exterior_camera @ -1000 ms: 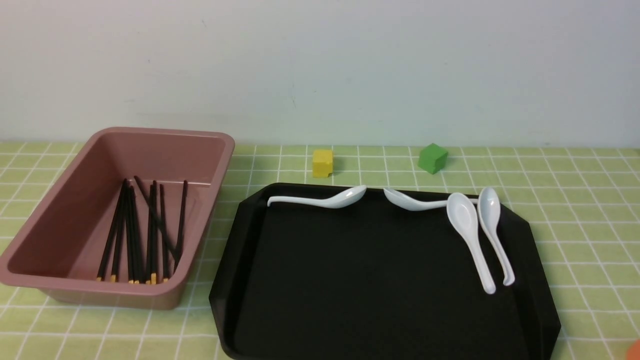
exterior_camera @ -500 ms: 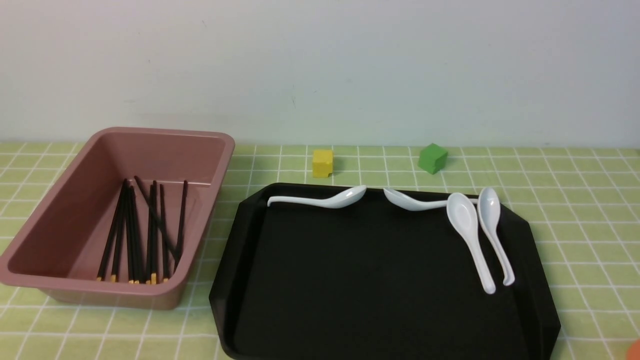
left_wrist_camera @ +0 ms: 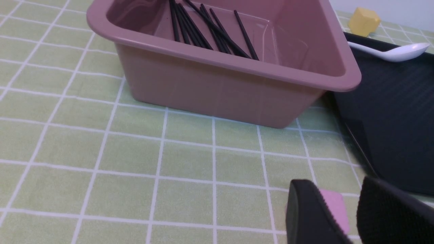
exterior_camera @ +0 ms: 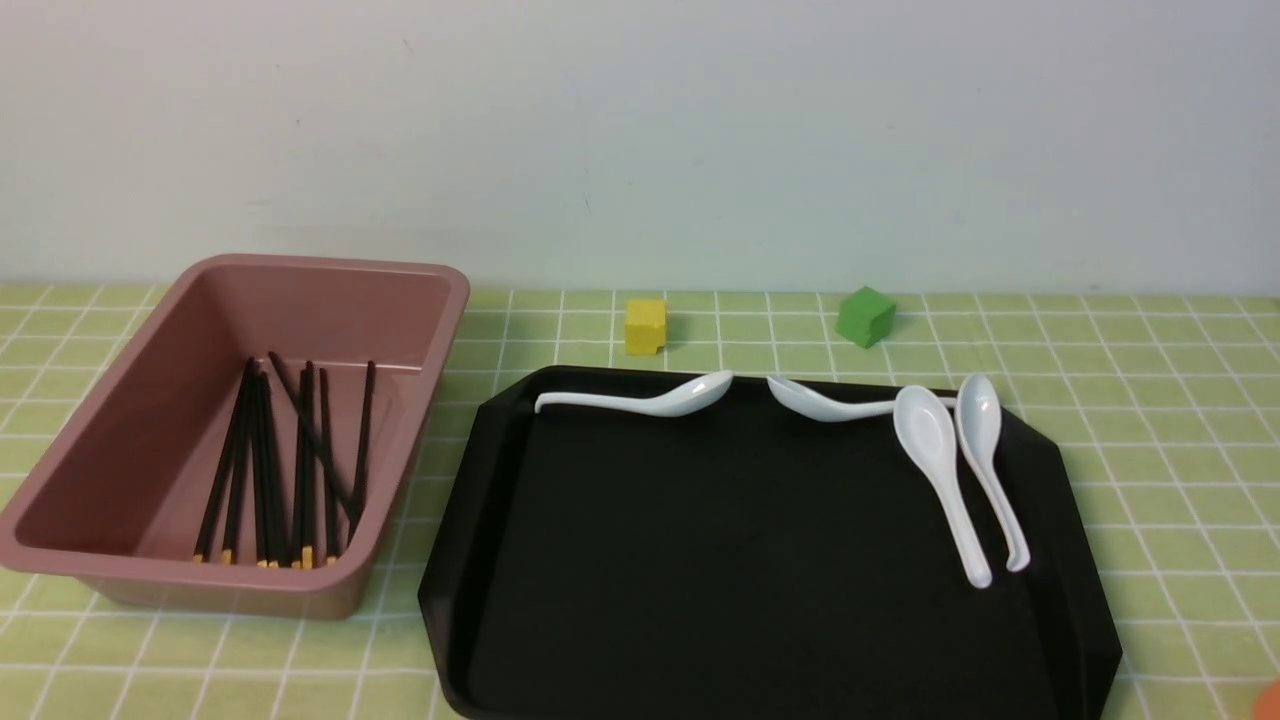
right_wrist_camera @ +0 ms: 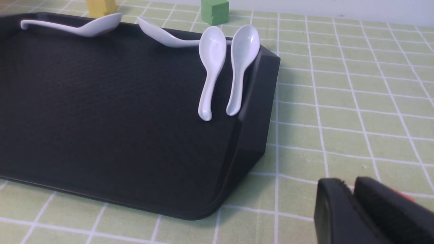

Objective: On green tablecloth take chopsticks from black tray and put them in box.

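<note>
Several black chopsticks (exterior_camera: 300, 460) with yellow tips lie inside the pink-brown box (exterior_camera: 440, 300) at the left of the green tablecloth (exterior_camera: 1150, 400). The black tray (exterior_camera: 700, 560) holds only white spoons; I see no chopsticks on it. Neither gripper shows in the front view. In the left wrist view my left gripper (left_wrist_camera: 342, 203) hangs low over the cloth, in front of the box (left_wrist_camera: 220, 88), jaws apart and empty. In the right wrist view my right gripper (right_wrist_camera: 352, 186) is shut and empty over the cloth by the tray's near right corner (right_wrist_camera: 244, 162).
Several white spoons (exterior_camera: 940, 470) lie along the tray's far and right sides. A yellow cube (exterior_camera: 645, 326) and a green cube (exterior_camera: 865, 316) stand behind the tray. A small pink piece (left_wrist_camera: 334, 206) lies on the cloth under my left jaws. An orange thing (right_wrist_camera: 405, 196) lies by my right gripper.
</note>
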You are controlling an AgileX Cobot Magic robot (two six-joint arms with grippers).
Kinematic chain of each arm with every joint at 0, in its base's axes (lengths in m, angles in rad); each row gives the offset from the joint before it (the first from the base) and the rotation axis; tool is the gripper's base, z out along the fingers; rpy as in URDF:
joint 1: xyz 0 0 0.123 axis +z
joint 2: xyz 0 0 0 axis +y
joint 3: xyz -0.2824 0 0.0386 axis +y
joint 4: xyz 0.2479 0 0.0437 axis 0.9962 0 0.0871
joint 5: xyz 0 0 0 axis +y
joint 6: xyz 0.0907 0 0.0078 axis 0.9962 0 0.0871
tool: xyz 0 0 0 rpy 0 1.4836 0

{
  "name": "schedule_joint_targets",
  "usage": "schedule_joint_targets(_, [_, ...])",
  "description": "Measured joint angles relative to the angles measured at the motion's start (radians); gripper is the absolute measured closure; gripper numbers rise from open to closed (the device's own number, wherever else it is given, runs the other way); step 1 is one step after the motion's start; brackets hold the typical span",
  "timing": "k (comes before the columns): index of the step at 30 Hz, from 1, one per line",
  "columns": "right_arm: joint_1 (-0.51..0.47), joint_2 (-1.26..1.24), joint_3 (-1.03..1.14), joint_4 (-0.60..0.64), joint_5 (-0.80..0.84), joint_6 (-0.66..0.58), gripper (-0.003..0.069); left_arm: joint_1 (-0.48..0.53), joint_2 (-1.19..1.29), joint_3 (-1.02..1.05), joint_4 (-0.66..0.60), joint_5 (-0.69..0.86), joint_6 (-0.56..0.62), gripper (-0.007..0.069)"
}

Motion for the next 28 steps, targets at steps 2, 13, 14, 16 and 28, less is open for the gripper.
schedule_joint_targets(2, [0.000, 0.000, 0.000, 0.000, 0.000, 0.000, 0.0550, 0.000, 0.000, 0.000, 0.000, 0.000, 0.000, 0.0386])
schedule_joint_targets(13, [0.000, 0.000, 0.000, 0.000, 0.000, 0.000, 0.0537, 0.000, 0.000, 0.000, 0.000, 0.000, 0.000, 0.0385])
schedule_joint_targets(14, [0.000, 0.000, 0.000, 0.000, 0.000, 0.000, 0.0536, 0.000, 0.000, 0.000, 0.000, 0.000, 0.000, 0.0385])
schedule_joint_targets(16, [0.000, 0.000, 0.000, 0.000, 0.000, 0.000, 0.0533, 0.000, 0.000, 0.000, 0.000, 0.000, 0.000, 0.0385])
schedule_joint_targets(28, [0.000, 0.000, 0.000, 0.000, 0.000, 0.000, 0.0517, 0.000, 0.000, 0.000, 0.000, 0.000, 0.000, 0.0385])
